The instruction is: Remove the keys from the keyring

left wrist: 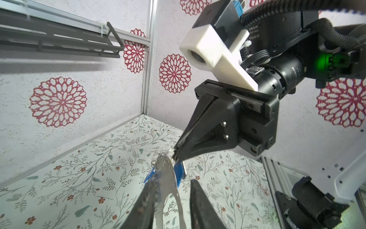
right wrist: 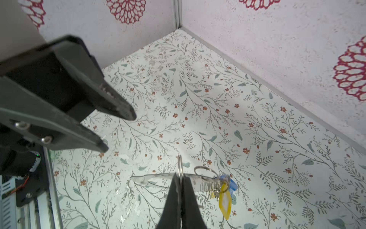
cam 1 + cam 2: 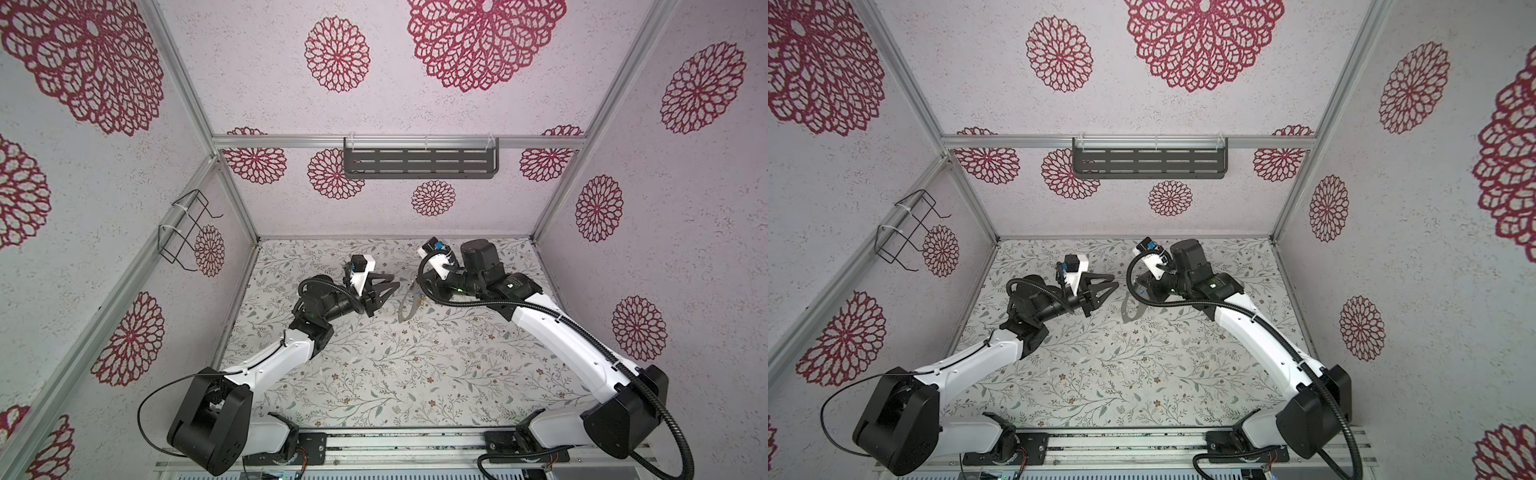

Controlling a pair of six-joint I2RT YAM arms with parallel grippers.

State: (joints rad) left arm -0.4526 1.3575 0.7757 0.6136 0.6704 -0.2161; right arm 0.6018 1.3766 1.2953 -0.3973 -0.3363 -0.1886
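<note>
Closest to the right wrist camera, the right gripper point(image 2: 179, 178) is clenched on the rim of the thin silver metal keyring point(image 2: 152, 177). I see the ring edge-on, held clear above the floral-patterned table point(image 2: 217, 99). Just beside that grip hang the keys point(image 2: 222, 190), a bunch of yellow and blue plastic tags with white panels on small metal loops. Across from them the left gripper point(image 2: 116, 131) has its jaws parted and empty, apart from the ring.

From the left wrist camera I look out between those parted fingers point(image 1: 142, 206) at the keyring point(image 1: 168, 176). The right gripper point(image 1: 175, 155) pinches its upper rim, with the keys point(image 1: 181, 172) showing blue on either side of it.

In both top views the keyring point(image 3: 408, 307) point(image 3: 1131, 311) hangs over mid-table, toward the far side, between the two arms. The left gripper point(image 3: 396, 279) point(image 3: 1117, 279) sits just left of it, not touching, while the right gripper's fingers are hidden under its own wrist.
</note>
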